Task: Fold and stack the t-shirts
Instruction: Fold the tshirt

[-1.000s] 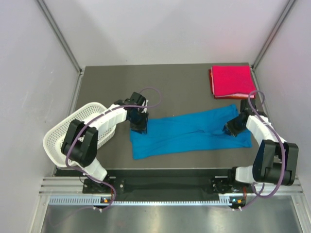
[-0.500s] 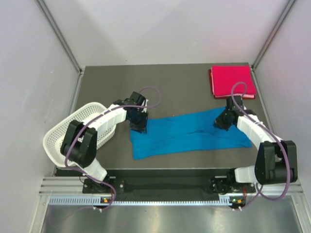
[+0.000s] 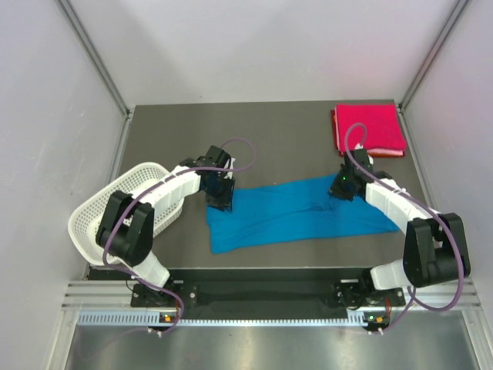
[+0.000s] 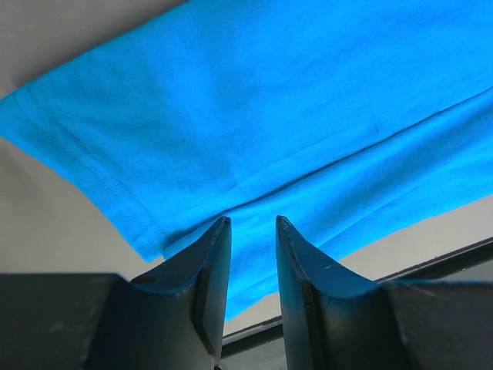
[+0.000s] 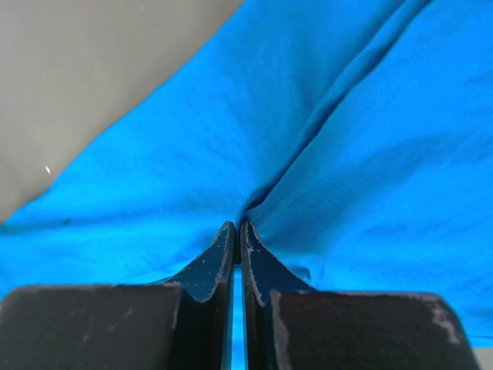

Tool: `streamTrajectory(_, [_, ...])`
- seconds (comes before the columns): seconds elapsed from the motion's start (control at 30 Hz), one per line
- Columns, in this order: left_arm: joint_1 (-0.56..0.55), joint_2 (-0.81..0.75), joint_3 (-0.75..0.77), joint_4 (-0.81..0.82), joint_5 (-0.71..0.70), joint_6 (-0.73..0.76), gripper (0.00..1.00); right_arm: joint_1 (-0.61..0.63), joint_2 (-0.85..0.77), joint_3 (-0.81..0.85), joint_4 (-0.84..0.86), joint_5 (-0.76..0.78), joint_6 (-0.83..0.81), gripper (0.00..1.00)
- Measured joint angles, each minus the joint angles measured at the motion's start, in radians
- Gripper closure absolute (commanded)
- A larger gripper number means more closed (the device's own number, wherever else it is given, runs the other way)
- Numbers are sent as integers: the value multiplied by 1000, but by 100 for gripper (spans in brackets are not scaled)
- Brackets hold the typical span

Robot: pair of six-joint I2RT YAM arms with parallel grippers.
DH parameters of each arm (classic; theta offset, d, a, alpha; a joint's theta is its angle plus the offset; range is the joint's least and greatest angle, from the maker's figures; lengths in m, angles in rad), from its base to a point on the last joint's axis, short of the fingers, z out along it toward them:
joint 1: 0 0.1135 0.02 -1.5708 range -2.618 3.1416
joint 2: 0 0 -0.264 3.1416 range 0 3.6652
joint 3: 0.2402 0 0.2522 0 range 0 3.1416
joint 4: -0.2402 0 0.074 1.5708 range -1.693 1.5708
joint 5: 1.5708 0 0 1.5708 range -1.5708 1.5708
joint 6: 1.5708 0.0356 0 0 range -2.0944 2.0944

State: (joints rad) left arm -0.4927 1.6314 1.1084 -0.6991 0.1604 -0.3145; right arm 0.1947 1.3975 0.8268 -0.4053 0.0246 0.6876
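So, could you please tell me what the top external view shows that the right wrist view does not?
Only the top external view shows the folded pink-red t-shirt at the far right corner, the white mesh basket at the left edge, and the left gripper at the left end of the blue t-shirt. Only the right wrist view shows the right gripper pinched shut, with the cloth's creases gathering at its tips. Both show the blue t-shirt lying on the dark table.

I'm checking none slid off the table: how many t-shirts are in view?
2. The blue t-shirt lies spread across the middle of the table; the pink-red t-shirt sits folded at its far right corner. The white basket is partly hidden, so it might hold another.
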Motion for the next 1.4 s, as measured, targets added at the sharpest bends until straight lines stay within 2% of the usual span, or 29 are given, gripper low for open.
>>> streamTrajectory(0.13, [0,0,0,0,0,0,64,26,12,0,19,11,-25,98])
streamTrajectory(0.23, [0,0,0,0,0,0,63,43,38,0,25,16,-44,93])
streamTrajectory(0.33, [0,0,0,0,8,-5,62,56,80,10,21,14,-67,77])
streamTrajectory(0.37, [0,0,2,0,13,-10,61,58,94,19,14,15,-75,66])
streamTrajectory(0.47, [0,0,11,6,70,-33,58,56,104,52,-30,39,-85,57])
streamTrajectory(0.57, [0,0,28,55,162,-77,54,26,94,112,-90,68,-75,57])
streamTrajectory(0.7, [-7,0,35,178,259,-141,56,-98,113,242,-192,76,-40,60])
streamTrajectory(0.9, [-64,93,96,394,330,-240,56,-229,301,449,-315,107,5,59])
streamTrajectory(0.97, [-112,167,146,452,331,-264,55,-243,349,479,-360,114,16,56])
streamTrajectory(1.17, [-235,365,261,626,363,-323,51,-245,437,546,-409,129,24,55])
streamTrajectory(1.4, [-300,523,359,740,374,-349,50,-248,490,590,-423,133,55,56])
